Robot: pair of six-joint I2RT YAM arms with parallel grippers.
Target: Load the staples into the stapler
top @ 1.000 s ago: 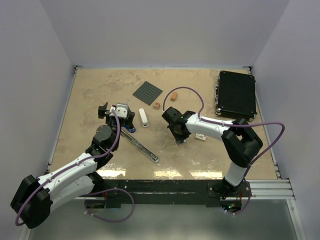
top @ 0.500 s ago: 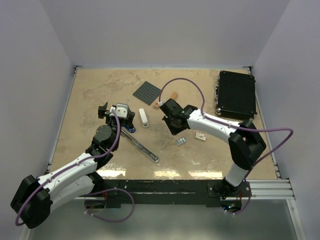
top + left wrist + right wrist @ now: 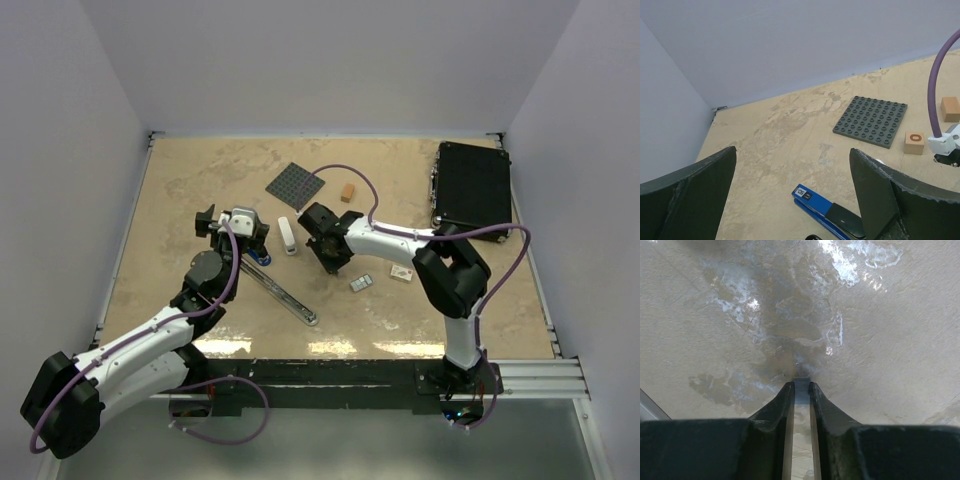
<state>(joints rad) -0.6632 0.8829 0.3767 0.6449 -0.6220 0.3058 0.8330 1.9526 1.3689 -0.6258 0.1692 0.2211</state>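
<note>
The stapler (image 3: pixel 282 291) lies open left of centre, its long metal rail running toward the near edge; its blue end (image 3: pixel 826 209) shows below my left gripper. My left gripper (image 3: pixel 238 232) (image 3: pixel 793 156) hangs over that end, wide open and holding nothing. My right gripper (image 3: pixel 331 262) (image 3: pixel 801 385) is just right of the stapler, shut on a thin silvery strip of staples (image 3: pixel 801 384) held above the bare table. The whitish staples box (image 3: pixel 402 272) and its small grey tray (image 3: pixel 361 283) lie on the table to the right of that gripper.
A dark grey studded plate (image 3: pixel 296 185) (image 3: pixel 871 121) and small orange blocks (image 3: pixel 347 192) (image 3: pixel 914 143) lie toward the back. A small white oblong piece (image 3: pixel 288 237) rests between the grippers. A black case (image 3: pixel 473 188) sits at the back right.
My right gripper has moved away from the grey tray and swung left toward the stapler with the strip in it. The tray stays on the table. The left arm has not moved.
</note>
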